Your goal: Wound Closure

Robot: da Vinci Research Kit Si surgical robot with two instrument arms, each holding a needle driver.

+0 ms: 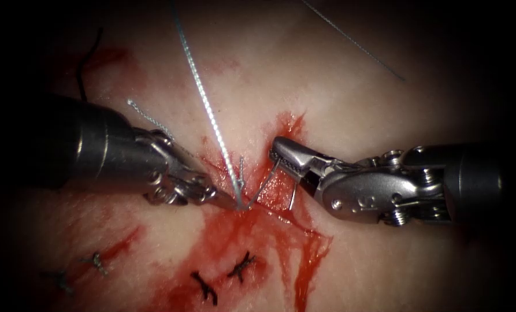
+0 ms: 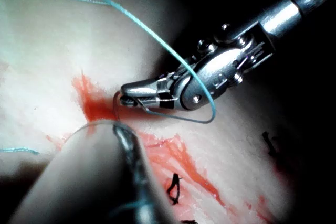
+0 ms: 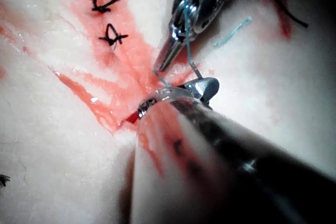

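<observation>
Two tools meet over the cut (image 1: pixel 281 173) in the tissue (image 1: pixel 338 104), their tips close together but not touching. The left tool (image 1: pixel 226 201) comes in low, its jaws pressed together to a fine point on the thread (image 1: pixel 208 107) right where the strand bends at the tissue surface. From that pinch the pale thread runs up and away from the tip, past the shaft. A short loose end of thread (image 1: pixel 145 115) lies on the tissue just behind this tool's wrist.

Opposite it, the right tool (image 1: pixel 278 151) has its jaws pinching the needle (image 1: pixel 269 184). The grip looks to be near one end of the curve, and the thin arc hangs down from the jaws toward the cut, lying over the red fluid (image 1: pixel 258 231). Whether the far end of the needle is in the tissue, I cannot tell. In the left wrist view the thread (image 2: pixel 205 98) loops around this same tool (image 2: pixel 131 94).

Below both tips, four dark finished stitches (image 1: pixel 240 267) sit in a row across the tissue, two of them in the red fluid. Another stretch of thread (image 1: pixel 356 43) lies well beyond the right tool.
</observation>
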